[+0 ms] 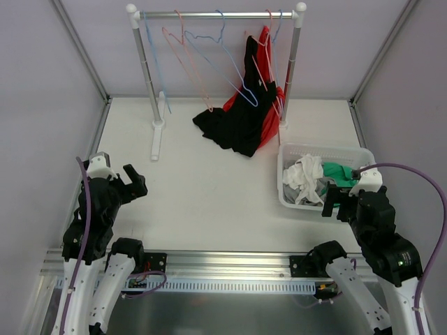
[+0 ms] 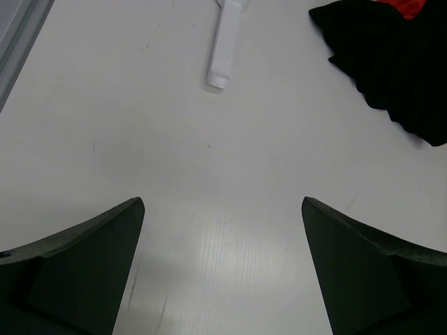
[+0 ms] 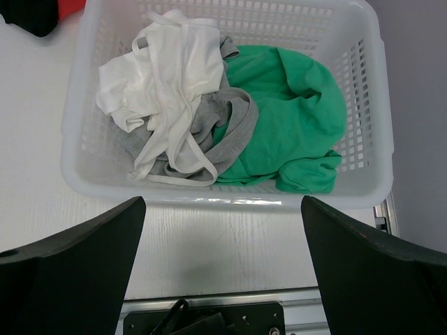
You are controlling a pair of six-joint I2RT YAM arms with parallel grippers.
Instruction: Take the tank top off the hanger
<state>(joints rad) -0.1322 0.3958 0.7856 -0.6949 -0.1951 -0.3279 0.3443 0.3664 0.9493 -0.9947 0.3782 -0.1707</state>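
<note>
A black tank top [image 1: 234,125] hangs from a blue hanger [image 1: 244,87] at the right end of the white clothes rack [image 1: 216,14], its hem resting on the table. A red garment [image 1: 271,115] hangs right behind it on a pink hanger. The black top's hem also shows in the left wrist view [image 2: 391,63], top right. My left gripper [image 1: 138,180] is open and empty, well above the bare table at the near left [image 2: 222,204]. My right gripper [image 1: 337,200] is open and empty at the basket's near edge [image 3: 222,202]. Both are well away from the hanger.
A white basket [image 1: 363,155] at the right holds white, grey and green clothes [image 3: 279,118]. Several empty pink and blue hangers [image 1: 183,42] hang on the rack. The rack's left foot [image 1: 156,136] lies on the table [image 2: 225,49]. Grey walls enclose the table.
</note>
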